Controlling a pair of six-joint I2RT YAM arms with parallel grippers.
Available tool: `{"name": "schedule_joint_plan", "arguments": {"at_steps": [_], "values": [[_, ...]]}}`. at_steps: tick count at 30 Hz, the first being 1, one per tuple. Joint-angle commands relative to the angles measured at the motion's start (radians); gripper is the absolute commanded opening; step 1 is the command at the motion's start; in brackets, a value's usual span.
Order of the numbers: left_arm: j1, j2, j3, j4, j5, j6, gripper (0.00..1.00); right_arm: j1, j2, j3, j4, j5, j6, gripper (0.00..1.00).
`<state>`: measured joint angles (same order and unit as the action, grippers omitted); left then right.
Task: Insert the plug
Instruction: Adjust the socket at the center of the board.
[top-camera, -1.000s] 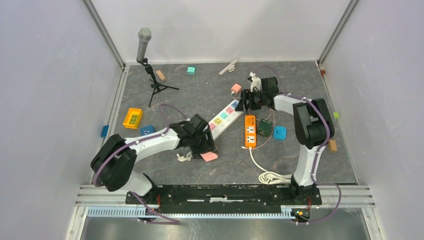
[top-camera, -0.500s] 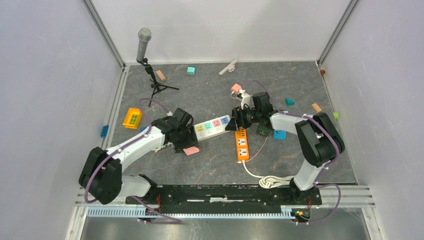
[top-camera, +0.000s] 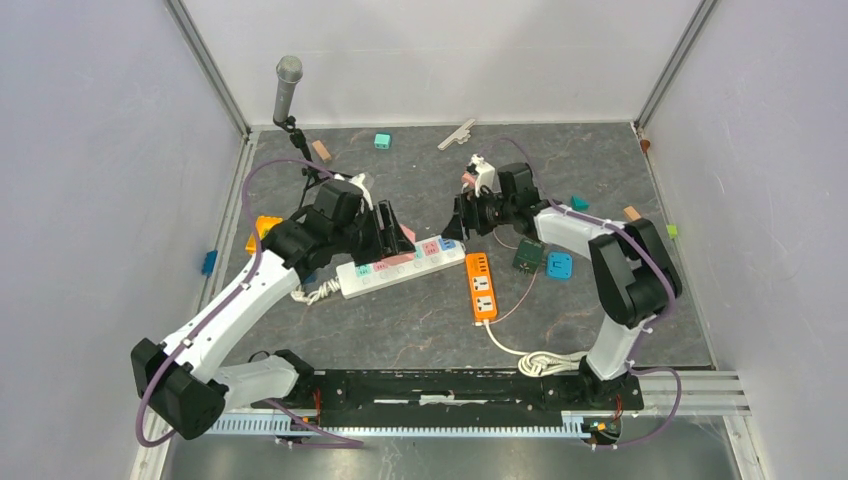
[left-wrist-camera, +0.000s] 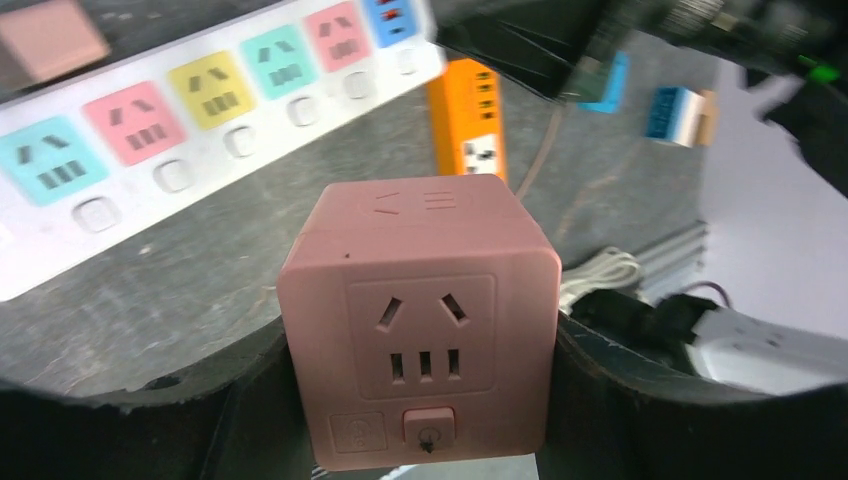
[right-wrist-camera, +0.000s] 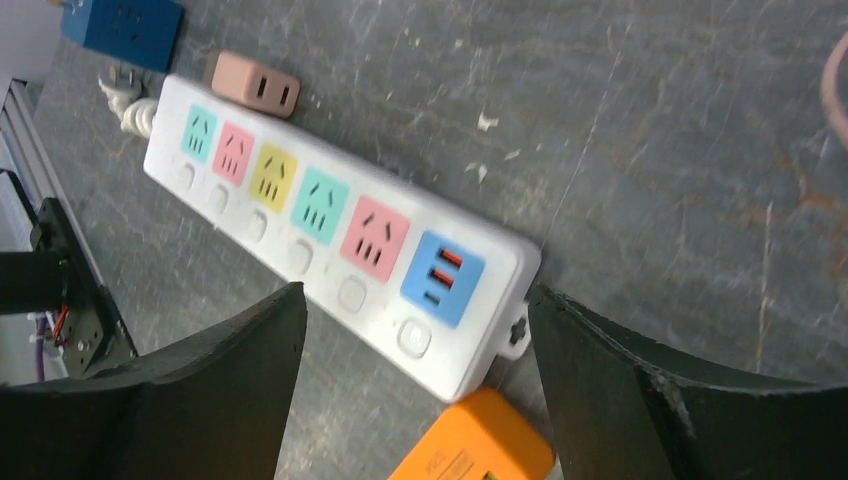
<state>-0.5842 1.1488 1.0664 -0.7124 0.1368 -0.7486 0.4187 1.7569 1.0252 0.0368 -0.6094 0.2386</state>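
My left gripper (top-camera: 392, 232) is shut on a pink cube adapter (left-wrist-camera: 420, 320) with sockets and a button on its face. It holds the adapter in the air over the far side of the white power strip (top-camera: 400, 265). The strip, with coloured sockets, lies almost crosswise on the grey table and also shows in the left wrist view (left-wrist-camera: 200, 120) and the right wrist view (right-wrist-camera: 330, 220). My right gripper (right-wrist-camera: 420, 390) is open and empty, its jaws spread wide above the strip's blue USB end, as the top view (top-camera: 465, 215) also shows.
An orange power strip (top-camera: 481, 287) lies by the white strip's right end, with a coiled white cable (top-camera: 545, 357) near the front. A small pink plug (right-wrist-camera: 252, 85) and a blue adapter (right-wrist-camera: 125, 25) lie beside the strip's far end. A microphone stand (top-camera: 288, 85) is at the back left.
My left gripper has lifted the pink cube off the table and carried it back and left. The white strip has swung towards crosswise and shifted left. My right gripper has moved slightly left and up.
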Motion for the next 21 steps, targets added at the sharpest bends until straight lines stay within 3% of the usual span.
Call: {"name": "schedule_joint_plan", "arguments": {"at_steps": [1,9,21], "values": [[0.006,-0.022,0.077,0.085,0.184,0.007,0.02,-0.002,0.093,0.135,-0.01,0.004,-0.022,0.85],[0.01,-0.074,0.069,0.196,0.279,-0.06,0.02,0.015,0.238,0.271,-0.07,-0.082,-0.032,0.8],[0.018,-0.084,0.07,0.216,0.285,-0.068,0.02,0.052,0.086,-0.026,0.029,-0.199,0.015,0.75]]}}
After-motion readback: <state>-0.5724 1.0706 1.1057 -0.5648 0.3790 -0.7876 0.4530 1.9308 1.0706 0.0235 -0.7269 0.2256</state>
